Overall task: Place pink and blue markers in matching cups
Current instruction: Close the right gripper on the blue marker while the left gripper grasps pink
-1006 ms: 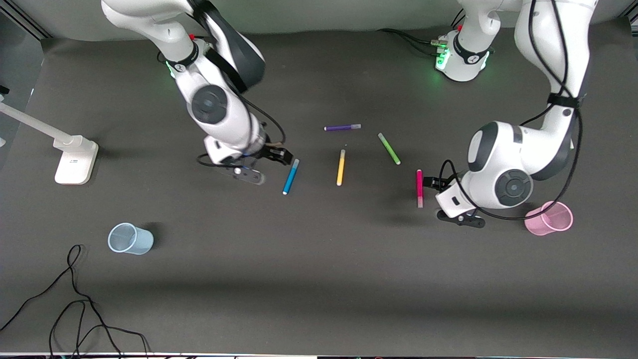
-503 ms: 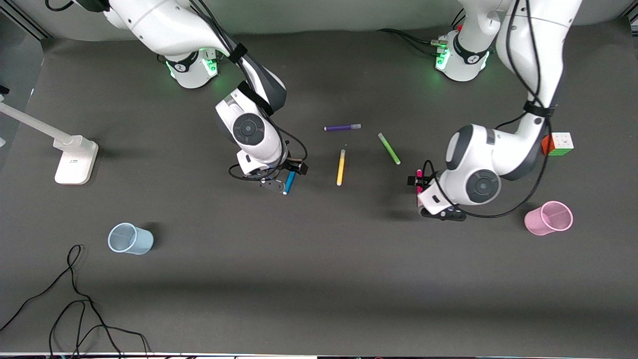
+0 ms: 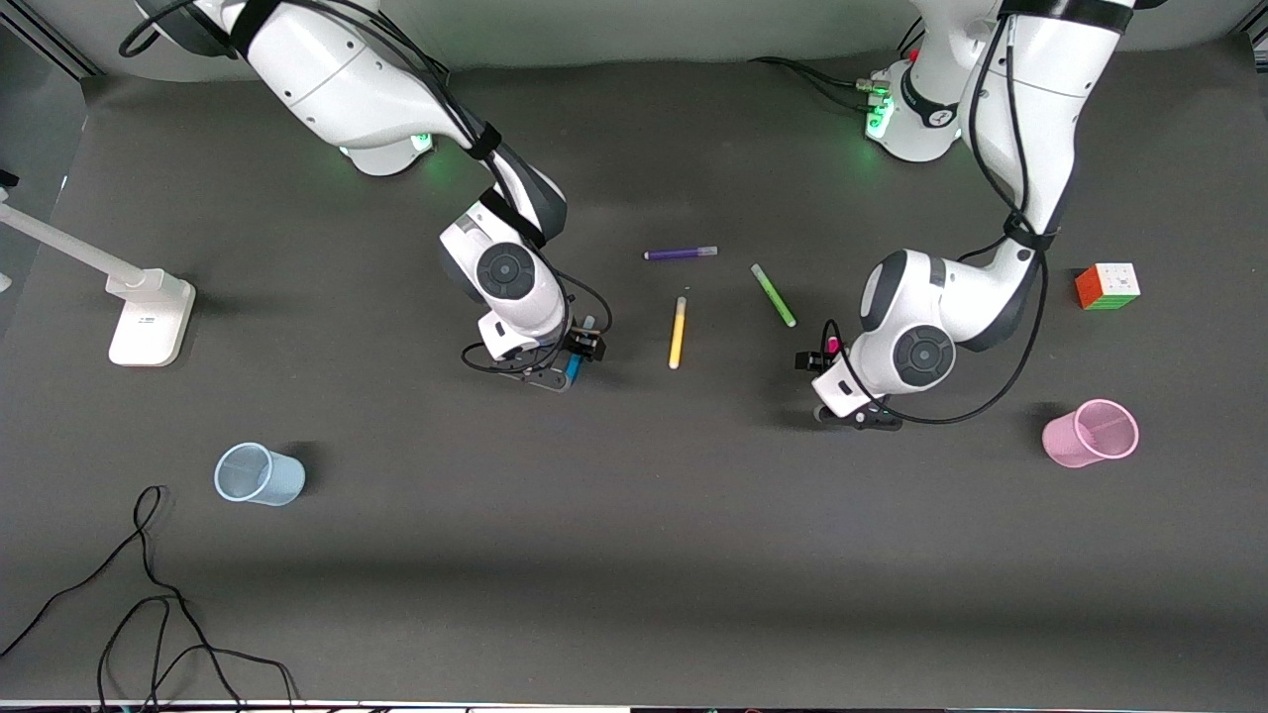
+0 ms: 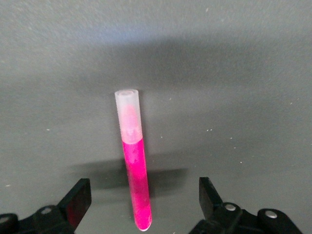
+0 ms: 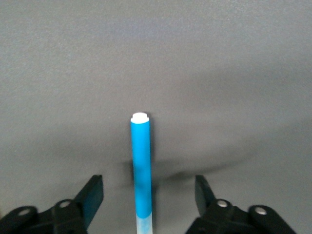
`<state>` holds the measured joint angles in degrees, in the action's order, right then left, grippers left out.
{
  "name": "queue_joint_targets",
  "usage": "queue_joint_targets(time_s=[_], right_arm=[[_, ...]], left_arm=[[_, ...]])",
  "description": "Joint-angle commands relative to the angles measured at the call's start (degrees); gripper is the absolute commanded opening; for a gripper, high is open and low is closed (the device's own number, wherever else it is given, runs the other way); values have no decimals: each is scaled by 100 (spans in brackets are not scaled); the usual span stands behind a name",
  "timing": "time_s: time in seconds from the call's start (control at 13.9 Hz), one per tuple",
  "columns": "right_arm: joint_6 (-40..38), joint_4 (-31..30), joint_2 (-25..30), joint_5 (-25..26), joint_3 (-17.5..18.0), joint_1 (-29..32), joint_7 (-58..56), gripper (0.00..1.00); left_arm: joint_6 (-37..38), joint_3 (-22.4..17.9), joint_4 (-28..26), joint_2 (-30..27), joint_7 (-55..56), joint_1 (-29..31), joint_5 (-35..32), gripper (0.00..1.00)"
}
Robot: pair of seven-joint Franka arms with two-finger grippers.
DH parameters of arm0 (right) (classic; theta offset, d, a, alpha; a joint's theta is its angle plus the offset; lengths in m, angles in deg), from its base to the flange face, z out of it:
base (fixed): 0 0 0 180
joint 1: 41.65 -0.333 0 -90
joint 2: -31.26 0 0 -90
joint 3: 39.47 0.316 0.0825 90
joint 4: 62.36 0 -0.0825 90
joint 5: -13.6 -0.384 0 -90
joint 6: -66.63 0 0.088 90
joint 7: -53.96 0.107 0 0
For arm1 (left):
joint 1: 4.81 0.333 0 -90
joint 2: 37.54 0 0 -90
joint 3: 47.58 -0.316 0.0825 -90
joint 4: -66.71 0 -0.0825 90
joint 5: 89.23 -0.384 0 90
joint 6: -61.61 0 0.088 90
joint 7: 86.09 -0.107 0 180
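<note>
The sky-blue marker [image 3: 574, 367] lies on the dark table, mostly hidden under my right gripper [image 3: 581, 350]. In the right wrist view the blue marker [image 5: 141, 165] lies between the open fingers of the right gripper [image 5: 148, 192], untouched. The magenta-pink marker [image 3: 833, 344] lies under my left gripper [image 3: 827, 362]. In the left wrist view the pink marker [image 4: 134, 165], pale cap pointing away, lies between the open fingers of the left gripper [image 4: 144, 195]. The pale blue cup [image 3: 260, 474] stands toward the right arm's end, and the pink cup [image 3: 1090, 433] toward the left arm's end.
A purple pen [image 3: 681, 254], a yellow pen [image 3: 678, 333] and a green pen [image 3: 773, 294] lie between the two grippers. A colour cube [image 3: 1108, 286] sits near the pink cup. A white lamp base [image 3: 149, 317] and loose black cables [image 3: 149, 594] are at the right arm's end.
Both arms have swung inward and down: the right gripper moved over the blue marker, the left gripper over the pink marker. The colour cube came into view.
</note>
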<state>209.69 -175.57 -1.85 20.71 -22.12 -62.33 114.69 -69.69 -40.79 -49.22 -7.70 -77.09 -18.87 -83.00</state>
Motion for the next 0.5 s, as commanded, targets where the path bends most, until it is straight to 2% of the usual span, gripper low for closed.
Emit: queue_joint_targets(time_s=[0.0, 0.07, 0.14, 0.36, 0.43], right_arm=[[187, 27, -99, 186, -66, -15, 211, 57], [196, 27, -99, 186, -66, -15, 211, 51], [231, 27, -134, 194, -75, -6, 211, 47], [407, 35, -204, 194, -83, 11, 211, 39], [407, 44, -213, 194, -83, 12, 202, 31]], left_arm=[[-334, -64, -281, -101, 67, -123, 54, 97], [-483, -64, -360, -75, 67, -131, 54, 89], [-589, -72, -422, -75, 67, -184, 54, 74], [-582, -73, -414, -127, 23, -184, 46, 6], [-582, -73, -405, -145, -12, -184, 46, 0]])
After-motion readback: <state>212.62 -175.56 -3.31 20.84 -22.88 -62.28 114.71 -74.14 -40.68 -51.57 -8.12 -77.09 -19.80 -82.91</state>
